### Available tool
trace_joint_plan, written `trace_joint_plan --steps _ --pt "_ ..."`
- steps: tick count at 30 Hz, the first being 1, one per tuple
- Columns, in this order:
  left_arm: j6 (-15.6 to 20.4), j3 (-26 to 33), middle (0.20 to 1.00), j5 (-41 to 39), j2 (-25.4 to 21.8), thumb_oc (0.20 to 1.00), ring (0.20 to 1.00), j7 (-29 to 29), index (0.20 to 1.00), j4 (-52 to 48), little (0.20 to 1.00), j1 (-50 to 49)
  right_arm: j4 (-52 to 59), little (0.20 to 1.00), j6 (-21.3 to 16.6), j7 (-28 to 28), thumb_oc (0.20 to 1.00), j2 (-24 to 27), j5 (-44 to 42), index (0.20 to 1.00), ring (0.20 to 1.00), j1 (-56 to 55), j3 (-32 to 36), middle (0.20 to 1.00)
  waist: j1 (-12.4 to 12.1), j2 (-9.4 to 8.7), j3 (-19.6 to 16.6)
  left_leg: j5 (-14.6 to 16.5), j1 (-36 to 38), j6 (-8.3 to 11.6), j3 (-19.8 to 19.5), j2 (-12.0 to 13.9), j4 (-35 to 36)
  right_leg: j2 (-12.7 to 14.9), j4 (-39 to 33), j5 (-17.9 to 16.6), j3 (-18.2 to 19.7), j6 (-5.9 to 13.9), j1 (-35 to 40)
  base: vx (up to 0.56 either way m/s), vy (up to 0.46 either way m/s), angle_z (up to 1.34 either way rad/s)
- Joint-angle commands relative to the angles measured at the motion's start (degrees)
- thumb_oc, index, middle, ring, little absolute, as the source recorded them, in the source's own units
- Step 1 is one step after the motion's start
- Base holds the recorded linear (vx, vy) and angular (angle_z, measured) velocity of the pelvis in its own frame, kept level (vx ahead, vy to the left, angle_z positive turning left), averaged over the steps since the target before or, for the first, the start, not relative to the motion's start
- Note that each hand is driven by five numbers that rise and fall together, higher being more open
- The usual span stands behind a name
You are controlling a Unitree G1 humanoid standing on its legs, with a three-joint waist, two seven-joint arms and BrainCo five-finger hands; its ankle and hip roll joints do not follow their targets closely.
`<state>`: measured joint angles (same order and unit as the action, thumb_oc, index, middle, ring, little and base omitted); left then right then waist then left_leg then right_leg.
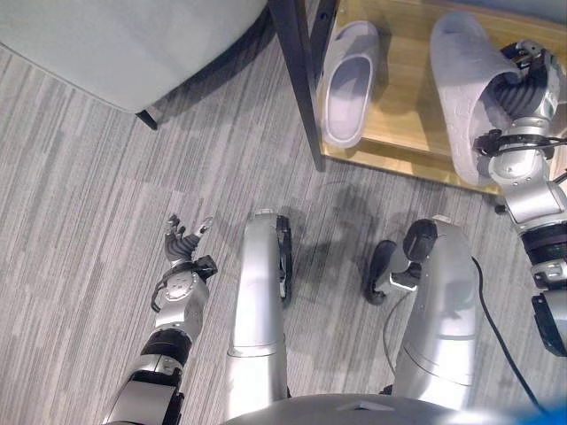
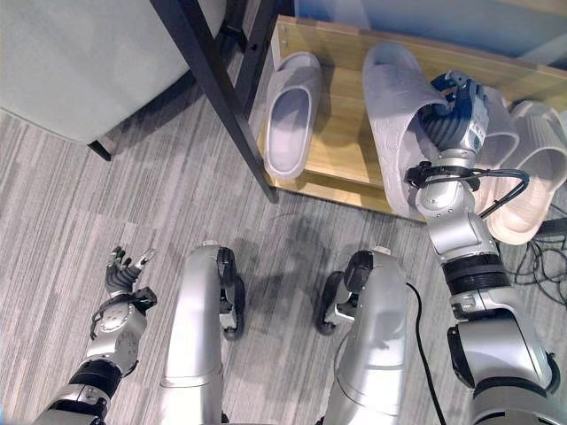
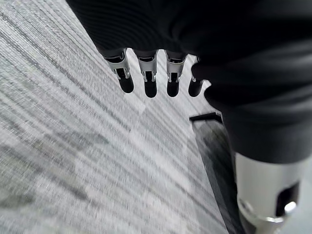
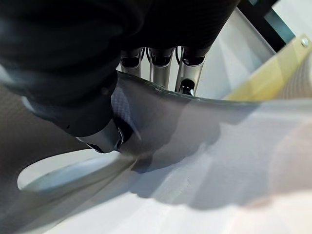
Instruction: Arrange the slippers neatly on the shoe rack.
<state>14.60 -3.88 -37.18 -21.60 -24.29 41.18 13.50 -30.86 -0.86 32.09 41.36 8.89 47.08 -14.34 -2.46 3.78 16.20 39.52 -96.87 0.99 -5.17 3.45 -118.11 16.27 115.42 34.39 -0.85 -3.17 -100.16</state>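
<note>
A pale grey slipper [image 2: 292, 111] lies sole down on the wooden shelf [image 2: 345, 150] of the shoe rack, toe away from me. Beside it, a larger grey slipper [image 2: 397, 124] is held over the shelf's front edge by my right hand [image 2: 454, 119], which is shut on its strap. In the right wrist view the fingers [image 4: 187, 73] go behind the strap [image 4: 195, 161] and the thumb presses it from the inside. A beige slipper [image 2: 524, 181] rests just past that hand. My left hand [image 1: 183, 252] hangs low over the carpet with relaxed fingers [image 3: 148, 80], holding nothing.
A black post [image 2: 213, 97] of the rack's frame slants along the shelf's left side. A grey upholstered seat [image 2: 80, 62] on a dark leg stands to the left of it. Striped grey carpet [image 1: 89, 221] covers the floor.
</note>
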Motion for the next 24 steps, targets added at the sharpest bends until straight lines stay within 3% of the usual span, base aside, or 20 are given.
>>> trace_joint_plan --steps 1,4,5,8,9,10,12,17,24 --pt "2.8 2.1 1.0 -1.9 -5.6 1.0 1.0 -1.5 1.0 3.8 1.0 5.1 -2.3 0.2 -0.2 0.4 0.2 2.3 -1.0 0.2 0.2 12.5 -4.5 0.2 0.0 -1.15 4.6 -1.6 6.9 -2.21 -4.9 -1.5 6.0 1.5 -1.2 5.9 3.7 0.6 10.2 0.09 0.015 0.1" --pt "2.6 1.2 1.0 -4.5 -9.4 1.0 1.0 -1.1 1.0 9.6 1.0 11.3 -12.7 0.2 0.4 -2.6 0.2 1.5 -4.6 0.2 0.2 22.4 -12.0 0.2 -0.1 -1.47 6.9 -0.4 6.9 -1.9 -5.9 -1.8 2.2 1.1 3.5 7.1 5.6 0.18 10.2 0.02 0.003 -0.02" --pt "2.0 -0.3 1.0 -7.0 -14.1 1.0 1.0 -1.1 1.0 15.4 1.0 20.2 -18.9 0.2 0.9 -4.3 0.2 -2.2 -8.8 0.2 0.2 27.8 -16.2 0.2 0.3 -2.13 9.2 0.7 6.9 -1.79 -6.5 -1.9 -1.5 0.9 7.8 8.4 7.4 -0.23 10.2 0.0 0.0 0.0" --pt "0.3 -4.7 1.0 -7.6 -20.3 1.0 1.0 0.2 1.0 23.5 1.0 33.2 -27.2 0.2 0.2 -5.8 0.2 -5.7 -13.4 0.2 0.2 33.0 -20.1 0.2 0.8 -2.83 11.7 1.7 6.9 -1.71 -6.9 -1.8 -4.9 0.3 11.7 9.0 9.3 -0.16 10.2 -0.02 -0.007 0.0" --pt "-0.9 -8.7 1.0 -7.9 -24.1 1.0 1.0 1.1 1.0 27.8 1.0 43.1 -31.3 0.2 0.3 -6.9 0.2 -8.0 -14.7 0.2 0.2 36.2 -23.4 0.2 1.0 -3.18 13.5 2.7 6.9 -1.65 -7.2 -1.4 -7.5 0.1 14.0 9.5 10.3 -0.19 10.2 -0.05 -0.023 0.02" --pt "-2.1 -12.8 1.0 -8.5 -25.2 1.0 1.0 2.0 1.0 31.9 1.0 50.8 -35.6 0.2 0.5 -7.9 0.2 -10.2 -15.4 0.2 0.2 38.4 -26.3 0.2 1.3 -3.26 13.6 3.6 6.9 -1.61 -7.6 -1.4 -9.0 0.0 15.5 10.2 10.9 -0.16 10.2 -0.06 -0.019 -0.04" --pt "-3.0 -17.4 1.0 -8.6 -23.6 1.0 1.0 2.2 1.0 36.4 1.0 58.2 -40.7 0.2 0.4 -8.0 0.2 -14.3 -17.2 0.2 0.2 39.8 -27.9 0.2 1.8 -3.71 13.6 4.2 6.9 -1.31 -7.3 -1.3 -10.1 0.3 16.5 10.4 11.3 -0.14 10.2 -0.03 -0.011 -0.18" --pt "-2.7 -19.7 1.0 -6.1 -18.3 1.0 1.0 -0.2 1.0 38.1 1.0 62.3 -45.7 0.2 -0.4 -5.5 0.2 -18.6 -17.2 0.2 0.2 40.0 -28.9 0.2 2.5 -4.29 13.6 4.3 6.9 -0.57 -6.8 -1.1 -10.1 0.1 17.2 10.5 11.7 -0.1 10.2 -0.02 -0.018 -0.08" --pt "-3.3 -20.8 1.0 -4.7 -15.0 1.0 1.0 -2.5 1.0 42.5 1.0 67.6 -51.0 0.2 -1.1 -3.9 0.2 -20.3 -18.1 0.2 0.2 43.0 -30.2 0.2 2.1 -4.79 13.6 3.8 6.9 -0.07 -7.7 -1.5 -10.0 -0.1 17.8 10.3 11.3 0.07 10.2 0.0 0.0 0.0"
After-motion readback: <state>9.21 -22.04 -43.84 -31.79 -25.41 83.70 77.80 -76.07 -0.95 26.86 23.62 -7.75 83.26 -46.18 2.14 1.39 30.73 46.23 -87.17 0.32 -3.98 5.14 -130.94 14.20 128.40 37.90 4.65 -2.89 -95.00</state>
